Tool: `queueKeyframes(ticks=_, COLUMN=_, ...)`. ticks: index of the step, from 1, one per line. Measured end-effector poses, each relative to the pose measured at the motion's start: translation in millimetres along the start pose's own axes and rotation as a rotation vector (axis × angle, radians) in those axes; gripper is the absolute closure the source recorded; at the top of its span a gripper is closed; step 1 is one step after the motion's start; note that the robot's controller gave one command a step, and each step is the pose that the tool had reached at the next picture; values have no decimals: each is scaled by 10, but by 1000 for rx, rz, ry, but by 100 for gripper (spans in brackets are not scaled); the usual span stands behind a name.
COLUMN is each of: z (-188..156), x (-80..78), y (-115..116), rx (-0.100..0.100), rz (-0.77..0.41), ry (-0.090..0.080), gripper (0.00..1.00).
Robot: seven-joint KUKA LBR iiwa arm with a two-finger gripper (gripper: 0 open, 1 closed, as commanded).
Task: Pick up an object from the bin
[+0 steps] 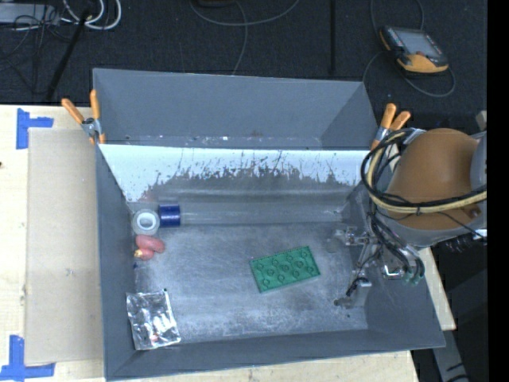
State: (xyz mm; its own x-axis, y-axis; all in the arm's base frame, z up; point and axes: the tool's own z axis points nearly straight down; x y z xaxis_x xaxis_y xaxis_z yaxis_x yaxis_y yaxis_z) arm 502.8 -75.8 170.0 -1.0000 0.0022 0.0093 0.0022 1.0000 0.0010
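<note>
My gripper (356, 283) hangs low over the right end of the bin floor, close to the right wall. A flat green building plate with studs (285, 269) lies on the floor just left of it, with a small gap between them. Nothing shows held in the gripper.
Along the left side lie a short blue cylinder, a small grey roll (145, 221), a pink and red piece (149, 247) and a crinkled clear bag (153, 318). The arm with its orange cover and cables overhangs the right rim.
</note>
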Motion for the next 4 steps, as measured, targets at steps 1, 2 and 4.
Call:
queueKeyframes(ticks=1, z=667, x=-406, y=705, rx=-3, rz=-91, ry=-4, gripper=0)
queueKeyframes(ticks=2, z=1019, x=-543, y=529, rx=0, rz=-22, ry=-6, gripper=0)
queueKeyframes(ticks=4, z=-605, x=-612, y=541, rx=2, rz=-90, ry=-18, gripper=100)
